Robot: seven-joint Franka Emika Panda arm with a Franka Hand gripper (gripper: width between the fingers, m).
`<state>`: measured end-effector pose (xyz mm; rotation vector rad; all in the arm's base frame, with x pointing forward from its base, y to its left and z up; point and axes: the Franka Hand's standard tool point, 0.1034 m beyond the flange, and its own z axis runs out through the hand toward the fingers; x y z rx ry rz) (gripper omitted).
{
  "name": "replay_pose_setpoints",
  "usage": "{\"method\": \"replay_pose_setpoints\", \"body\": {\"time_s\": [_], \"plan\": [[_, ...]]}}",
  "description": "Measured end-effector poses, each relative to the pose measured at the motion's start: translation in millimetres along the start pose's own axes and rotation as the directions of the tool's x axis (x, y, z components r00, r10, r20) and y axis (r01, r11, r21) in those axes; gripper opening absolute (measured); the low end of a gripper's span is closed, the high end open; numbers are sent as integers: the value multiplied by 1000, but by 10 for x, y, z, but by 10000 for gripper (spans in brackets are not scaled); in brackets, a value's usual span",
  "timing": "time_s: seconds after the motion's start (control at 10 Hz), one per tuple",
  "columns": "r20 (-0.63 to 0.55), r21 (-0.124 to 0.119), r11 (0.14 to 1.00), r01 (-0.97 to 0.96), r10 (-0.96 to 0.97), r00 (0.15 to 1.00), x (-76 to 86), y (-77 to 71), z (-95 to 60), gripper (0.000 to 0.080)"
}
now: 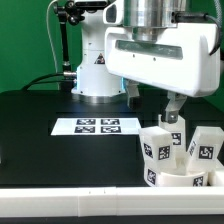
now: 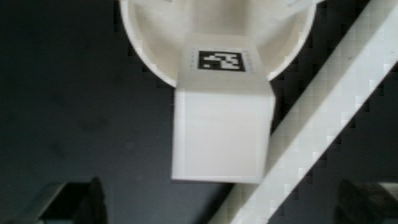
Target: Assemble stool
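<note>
The stool's round white seat (image 1: 176,181) lies at the exterior view's lower right, with tagged white block legs (image 1: 157,150) standing up from it. My gripper (image 1: 172,112) hangs just above the front left leg (image 1: 177,136). In the wrist view a white leg (image 2: 222,130) reaches from the seat (image 2: 222,25) toward the camera, with a square tag (image 2: 221,60) at its root. The gripper (image 2: 228,205) is open. Its dark fingers (image 2: 80,200) stand wide apart on either side of the leg's free end and do not touch it.
The marker board (image 1: 95,126) lies flat on the black table, to the exterior view's left of the stool. The arm's white base (image 1: 98,70) stands behind it. A long white bar (image 2: 334,130) runs diagonally beside the leg. A pale strip (image 1: 70,205) borders the table's front.
</note>
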<state>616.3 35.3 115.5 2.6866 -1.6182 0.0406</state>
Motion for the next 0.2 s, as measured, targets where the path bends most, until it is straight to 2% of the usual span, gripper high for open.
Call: {"method": "replay_pose_setpoints", "body": {"time_s": [0.2], "plan": [[0,0,1000,0,0,1000,-1,0,0,649]]}}
